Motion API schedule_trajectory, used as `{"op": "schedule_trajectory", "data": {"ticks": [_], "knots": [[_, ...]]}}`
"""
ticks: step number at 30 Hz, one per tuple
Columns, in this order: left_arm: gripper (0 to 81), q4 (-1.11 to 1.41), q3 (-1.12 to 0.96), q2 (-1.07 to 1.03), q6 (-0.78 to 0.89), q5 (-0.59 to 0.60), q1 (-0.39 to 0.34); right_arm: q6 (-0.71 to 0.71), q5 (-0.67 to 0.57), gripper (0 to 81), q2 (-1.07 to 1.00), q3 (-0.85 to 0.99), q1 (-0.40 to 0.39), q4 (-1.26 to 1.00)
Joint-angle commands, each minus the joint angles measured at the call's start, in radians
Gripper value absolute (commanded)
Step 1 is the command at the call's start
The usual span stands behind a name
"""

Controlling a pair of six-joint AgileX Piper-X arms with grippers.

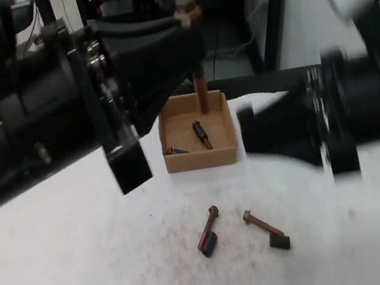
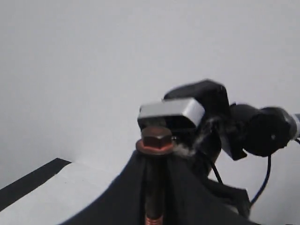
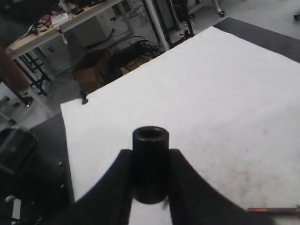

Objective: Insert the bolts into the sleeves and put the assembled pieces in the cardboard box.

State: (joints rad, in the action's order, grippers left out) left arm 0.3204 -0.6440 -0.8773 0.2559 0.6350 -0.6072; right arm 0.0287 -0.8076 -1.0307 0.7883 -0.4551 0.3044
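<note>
At the far middle of the white bench (image 1: 87, 270) sits the cardboard box (image 1: 177, 162), an assembled piece (image 1: 201, 134) inside. Raised off the bench, the left gripper (image 2: 154, 161) is clamped on an upright bolt (image 2: 156, 140). The right gripper (image 3: 150, 161) pinches a black sleeve (image 3: 150, 140). Toward the front edge lie a second bolt (image 1: 210, 225) and a third bolt (image 1: 261, 222).

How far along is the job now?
Done: two dark pieces lie in the brown cardboard box. In hand: left gripper holds a copper-coloured hex-head bolt, right gripper a black cylindrical sleeve, not joined. Left: two bolts with sleeves on the white bench, unboxed.
</note>
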Motion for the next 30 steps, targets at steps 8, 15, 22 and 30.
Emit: {"op": "schedule_trajectory", "data": {"ticks": [8,15,22,30], "knots": [[0.2,0.434,-0.004,-0.255,0.249,0.117,0.000,0.001,0.214,0.8,0.041,-0.274,-0.150,-0.612],[0.2,0.439,-0.004,-0.275,0.204,0.138,0.000,0.001,0.304,0.8,0.041,-0.278,-0.150,-0.705],[0.2,0.434,-0.004,-0.275,0.110,0.138,0.000,0.001,0.300,0.8,0.041,-0.278,-0.150,-0.705],[0.2,0.416,-0.004,-0.275,0.031,0.084,0.000,0.001,0.280,0.8,0.041,-0.284,-0.152,-0.702]]}}
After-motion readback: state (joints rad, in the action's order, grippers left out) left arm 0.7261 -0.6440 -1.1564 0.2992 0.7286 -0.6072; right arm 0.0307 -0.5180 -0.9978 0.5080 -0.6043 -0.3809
